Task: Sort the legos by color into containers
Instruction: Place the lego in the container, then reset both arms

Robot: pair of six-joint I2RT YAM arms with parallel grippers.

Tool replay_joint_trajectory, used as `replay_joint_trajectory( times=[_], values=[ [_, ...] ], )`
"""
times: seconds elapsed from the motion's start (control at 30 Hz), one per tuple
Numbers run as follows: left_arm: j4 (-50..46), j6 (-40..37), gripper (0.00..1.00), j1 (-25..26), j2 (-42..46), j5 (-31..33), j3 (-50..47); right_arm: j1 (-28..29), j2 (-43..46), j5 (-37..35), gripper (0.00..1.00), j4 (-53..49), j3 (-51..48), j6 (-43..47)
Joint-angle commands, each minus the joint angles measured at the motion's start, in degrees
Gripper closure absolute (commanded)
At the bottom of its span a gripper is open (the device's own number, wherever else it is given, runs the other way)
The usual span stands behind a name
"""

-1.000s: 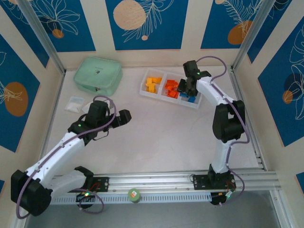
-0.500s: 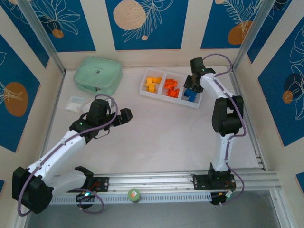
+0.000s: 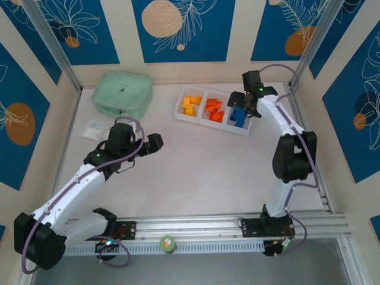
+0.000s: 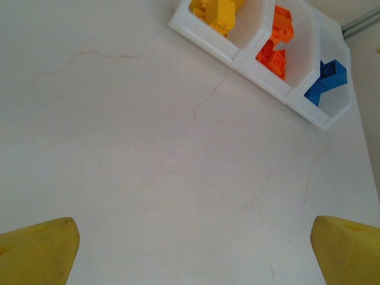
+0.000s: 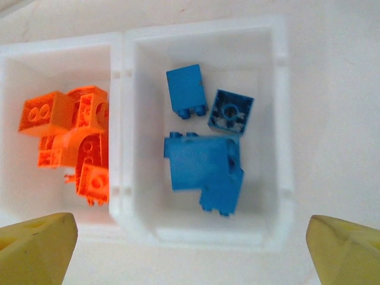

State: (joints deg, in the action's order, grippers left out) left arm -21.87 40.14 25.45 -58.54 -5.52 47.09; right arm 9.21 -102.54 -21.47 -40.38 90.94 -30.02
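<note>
The white tray (image 3: 177,111) stands at the back of the table with three compartments. Yellow legos (image 3: 190,105) fill the left one, orange legos (image 3: 214,110) the middle one, blue legos (image 3: 238,117) the right one. My right gripper (image 3: 247,110) hovers over the blue compartment, open, with nothing between its yellow fingertips (image 5: 37,249). Straight below it lie several blue legos (image 5: 202,161), and the orange legos (image 5: 71,138) sit one compartment to the left. My left gripper (image 3: 155,143) hangs open over bare table, well short of the tray (image 4: 202,37).
A mint green lidded box (image 3: 123,94) sits at the back left, with small clear bags (image 3: 93,129) in front of it. Metal frame posts and patterned walls close in the table on three sides. A rail runs along the near edge.
My right gripper has moved a little to the right over the blue compartment and has opened wide. The left arm has shifted only slightly.
</note>
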Motion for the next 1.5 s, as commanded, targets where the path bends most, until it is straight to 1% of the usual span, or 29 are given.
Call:
replay_joint_trajectory(
  times=[0.0,0.03,0.1,0.13,0.2,0.3,0.37,0.43,0.47,0.53,0.6,0.63,0.67,0.7,0.77,0.8,0.83,0.87,0.93,0.97,1.03,1.07,1.13,1.17,1.2,1.3,1.47],
  values=[
    [0.1,-2.7,0.01,-1.9,2.0,3.3,1.1,0.4,6.4,-3.7,0.01,1.4,-6.9,-0.4],
    [-0.1,-3.7,0.01,-2.5,2.3,5.4,0.8,0.5,8.1,-5.7,0.01,2.4,-9.9,-0.1],
    [-1.4,-5.6,0.01,-4.4,2.8,12.7,0.2,0.2,11.4,-8.8,0.01,6.2,-16.0,0.8],
    [-1.8,-6.6,0.01,-5.6,2.9,17.0,-0.4,-0.1,12.9,-10.2,0.01,9.2,-19.8,1.8],
    [-0.2,-8.6,0.01,-7.6,2.8,23.8,-2.8,-0.1,14.7,-12.8,0.01,16.6,-26.6,5.2],
    [7.0,-12.6,0.01,-11.4,1.7,30.3,-7.8,0.0,15.2,-13.7,0.01,26.4,-33.4,10.4],
    [14.3,-16.9,0.01,-13.8,0.3,33.1,-11.6,0.6,15.9,-13.2,0.01,36.3,-39.6,15.0],
    [24.5,-23.2,0.01,-15.3,-2.0,33.0,-15.9,0.9,17.3,-10.4,0.01,46.8,-45.9,18.4],
    [29.3,-26.4,0.01,-15.7,-3.3,32.9,-17.7,0.5,17.9,-7.0,0.01,53.5,-49.6,20.6],
    [35.2,-30.5,0.01,-16.5,-6.4,31.3,-19.2,-0.2,17.3,-5.1,0.01,59.7,-53.0,23.3],
    [43.5,-34.2,0.01,-16.9,-9.1,28.4,-21.5,-2.4,16.7,0.2,0.01,66.4,-56.3,24.4],
    [47.7,-35.8,0.01,-17.2,-10.6,27.0,-22.9,-3.7,17.7,3.0,0.01,67.3,-57.1,25.0],
    [51.5,-37.1,0.01,-17.6,-12.1,26.3,-24.2,-5.2,18.3,6.8,0.01,73.3,-60.0,25.4],
    [53.8,-37.8,0.01,-18.0,-13.6,25.7,-24.8,-7.5,18.8,10.8,0.01,74.3,-61.5,23.8],
    [60.4,-38.8,0.01,-19.0,-16.9,22.2,-26.4,-11.0,16.9,19.3,0.01,85.4,-67.2,22.6],
    [62.2,-39.2,0.01,-19.3,-17.8,20.9,-26.5,-11.5,15.1,21.5,0.01,91.1,-68.9,22.8],
    [64.1,-40.3,0.01,-19.6,-18.2,17.4,-26.8,-11.2,14.6,21.9,0.01,92.1,-69.0,23.0],
    [67.5,-41.3,0.01,-19.7,-19.2,15.8,-27.5,-10.3,15.9,19.8,0.01,84.9,-66.5,24.3],
    [73.3,-41.7,0.01,-20.1,-22.2,14.5,-28.5,-9.2,14.9,16.8,0.01,87.9,-67.1,24.2],
    [76.7,-42.1,0.01,-20.3,-24.5,14.0,-29.0,-9.1,15.6,16.3,0.01,85.6,-66.7,24.3],
    [81.5,-42.3,0.01,-20.7,-28.0,12.3,-29.8,-8.5,15.3,15.4,0.01,87.3,-67.3,24.7],
    [82.8,-42.5,0.01,-20.7,-29.6,11.9,-29.8,-8.7,15.5,15.9,0.01,86.3,-67.1,24.6],
    [83.7,-42.6,0.01,-20.8,-31.7,11.9,-29.1,-9.2,15.5,17.1,0.01,86.0,-66.9,24.3],
    [79.4,-42.0,0.01,-20.8,-30.9,12.6,-27.9,-9.2,15.3,17.0,0.01,86.3,-66.8,24.4],
    [77.2,-41.6,0.01,-20.9,-30.9,13.9,-26.6,-9.2,15.4,17.0,0.01,86.3,-66.9,24.4],
    [77.7,-41.3,0.01,-20.8,-31.1,15.5,-26.5,-9.1,15.4,16.9,0.01,85.7,-66.5,24.5],
    [77.7,-41.4,0.01,-20.8,-31.2,15.6,-26.5,-9.4,15.4,17.5,0.01,86.1,-66.8,24.4]
  ],
)
